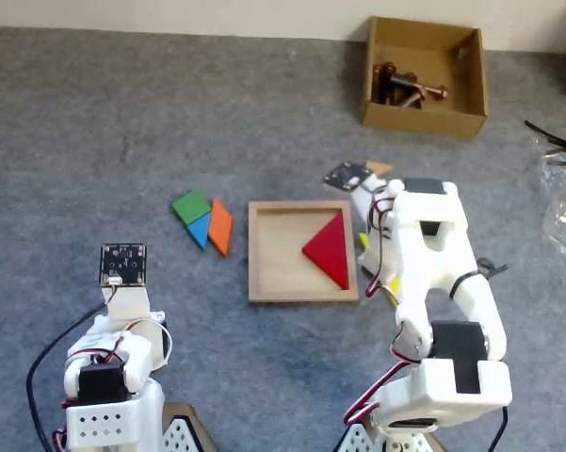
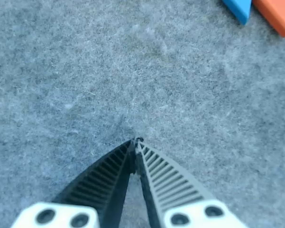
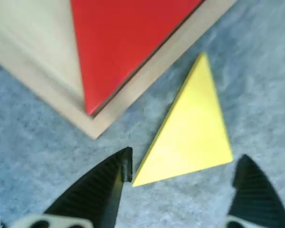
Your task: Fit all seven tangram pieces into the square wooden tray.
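One piece seated; yellow triangle next for lifting

1. Left tool: fingers together, holding nothing, poised over bare grey felt surface, well apart from the tray.
2. Green square piece, blue triangle, orange parallelogram: clustered edge to edge on the felt, just left of the tray.
3. Square wooden tray: shallow, low-rimmed, lying flat.
4. Large red triangle: inside the tray, long edge against the right wall.
5. Flat yellow triangle: on the felt just beside the tray's right wall, a sliver of felt between them. Likely light, rigid, smooth-painted and thin. It lies flush, so the hold must be a pinch on its edges. Its sides converge, so it may squirt out; taking it across the broad end looks safest.
6. Right tool: fingers apart, one on either side of that broad end, not clamped.
7. Open cardboard box: far right corner, assorted contents.
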### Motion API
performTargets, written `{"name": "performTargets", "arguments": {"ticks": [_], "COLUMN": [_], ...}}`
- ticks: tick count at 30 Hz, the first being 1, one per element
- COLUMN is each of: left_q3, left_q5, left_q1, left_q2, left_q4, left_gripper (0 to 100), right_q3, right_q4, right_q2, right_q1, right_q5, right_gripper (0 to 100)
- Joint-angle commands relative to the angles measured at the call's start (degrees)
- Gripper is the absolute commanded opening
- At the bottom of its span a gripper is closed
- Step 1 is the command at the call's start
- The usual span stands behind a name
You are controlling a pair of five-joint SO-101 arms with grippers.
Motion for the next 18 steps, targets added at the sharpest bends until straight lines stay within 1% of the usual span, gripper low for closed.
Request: {"name": "performTargets", "arguments": {"ticks": [1, 3, 8, 15, 18], "left_q3": [1.19, 1.19, 1.19, 1.19, 1.19], "left_q5": [0.09, 0.09, 0.09, 0.09, 0.09], "left_q1": [-0.48, -0.48, -0.48, -0.48, -0.48], "left_q2": [0.40, 0.40, 0.40, 0.40, 0.40], "left_q4": [0.44, 0.44, 0.44, 0.44, 0.44], "left_gripper": [0, 0, 0, 0, 0], "right_q3": [0.84, 1.54, 5.76, 14.55, 15.87], "right_q4": [-3.74, -5.05, -9.54, -20.00, -21.85], "right_q2": [-1.36, -1.27, -1.27, -1.19, -1.19], "right_q1": [-0.22, -0.22, -0.04, -0.04, 0.04], "right_q5": [0.62, 0.70, 0.26, 0.00, -3.08], "right_gripper": [38.5, 40.5, 40.6, 40.4, 40.4]}}
